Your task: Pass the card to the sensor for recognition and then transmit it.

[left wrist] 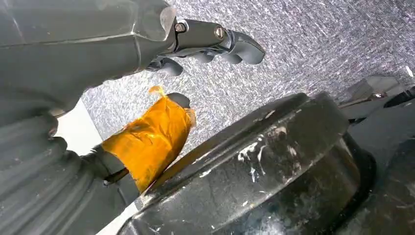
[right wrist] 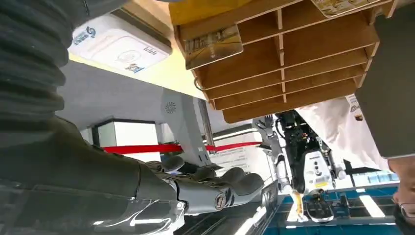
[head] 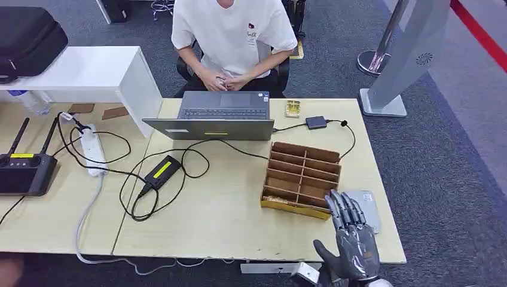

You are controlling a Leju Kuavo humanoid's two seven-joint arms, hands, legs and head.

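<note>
- The right hand (head: 353, 236) is flat with fingers apart and holds nothing. It hovers near the wooden slot box (head: 302, 179).
- Just beside its fingers lies the grey card sensor (head: 367, 206).
- The right wrist view shows a card (right wrist: 213, 45) in an end slot, its long side along the slot.
- The left hand (left wrist: 215, 41) hangs over the carpet, fingers open, holding nothing.

An office or robot test lab: a person (head: 230, 36) is sitting behind a laptop (head: 216, 116) on a pale wooden desk (head: 227, 209), cables are trailing to a power strip (head: 93, 149), and grey carpet (head: 430, 173) is covering the floor.
</note>
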